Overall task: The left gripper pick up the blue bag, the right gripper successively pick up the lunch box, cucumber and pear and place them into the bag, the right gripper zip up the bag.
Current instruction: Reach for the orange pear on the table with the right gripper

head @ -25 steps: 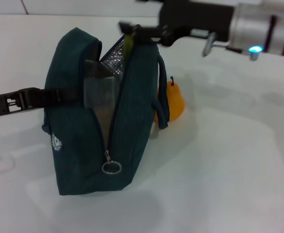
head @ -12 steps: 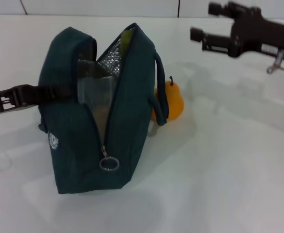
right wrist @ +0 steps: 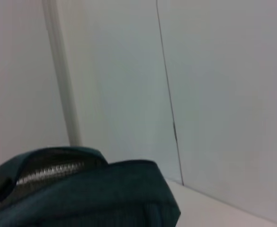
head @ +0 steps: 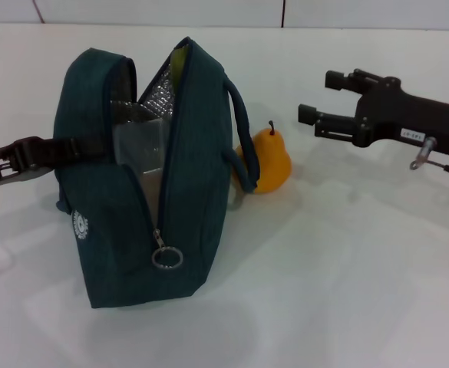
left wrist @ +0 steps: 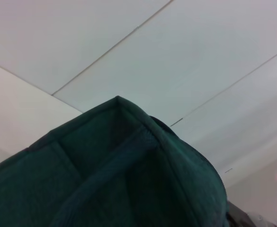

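Right hand: the black two-fingered right hand (head: 310, 118) hangs empty, fingers spread wide, beside the pear.
Left hand: the left hand (head: 63, 150) apparently pinches the dark teal fabric bag's (head: 143, 180) opening edge.
Pear: plump orange pear (head: 269, 162) on the white desk (head: 347, 268), touching the bag.
Risk: a low reach could roll the pear or tip the bag.

Head view looks down; both wrist views closely share the blue bag (head: 143, 176).

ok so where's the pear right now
In the head view, the pear sits on the table just behind the blue bag, on its right, partly hidden by a handle.
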Tool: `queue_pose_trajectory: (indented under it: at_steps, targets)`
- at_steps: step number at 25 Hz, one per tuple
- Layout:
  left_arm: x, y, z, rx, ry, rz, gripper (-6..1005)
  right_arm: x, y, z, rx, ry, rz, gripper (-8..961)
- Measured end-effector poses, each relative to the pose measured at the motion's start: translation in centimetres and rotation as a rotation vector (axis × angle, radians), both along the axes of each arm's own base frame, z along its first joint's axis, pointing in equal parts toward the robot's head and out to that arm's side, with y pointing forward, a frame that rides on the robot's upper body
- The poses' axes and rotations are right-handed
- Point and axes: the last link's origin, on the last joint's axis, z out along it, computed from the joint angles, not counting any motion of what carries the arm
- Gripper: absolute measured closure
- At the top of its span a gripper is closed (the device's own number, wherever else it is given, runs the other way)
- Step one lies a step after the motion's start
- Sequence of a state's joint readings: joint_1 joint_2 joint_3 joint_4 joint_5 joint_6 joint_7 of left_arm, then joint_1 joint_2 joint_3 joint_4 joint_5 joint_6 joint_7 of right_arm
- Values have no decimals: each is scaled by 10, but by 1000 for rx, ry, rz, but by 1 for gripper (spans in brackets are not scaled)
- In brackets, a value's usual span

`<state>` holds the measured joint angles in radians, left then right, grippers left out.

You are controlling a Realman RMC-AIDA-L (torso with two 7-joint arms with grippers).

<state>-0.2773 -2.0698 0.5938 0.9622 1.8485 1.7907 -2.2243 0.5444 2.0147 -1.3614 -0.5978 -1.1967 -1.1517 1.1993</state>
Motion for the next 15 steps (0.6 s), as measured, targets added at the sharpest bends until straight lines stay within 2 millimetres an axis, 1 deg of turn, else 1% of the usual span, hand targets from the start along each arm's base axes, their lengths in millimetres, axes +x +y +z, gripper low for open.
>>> queue_pose_trajectory:
  at_steps: [7,15]
  targets:
    - [-1,-1,-3,2,-2,-2,959,-1,4,-17,-16,-38,5,155]
    - [0,0,-4,1,-4,-6,959,-10,7,-34,-19,-115,47,155]
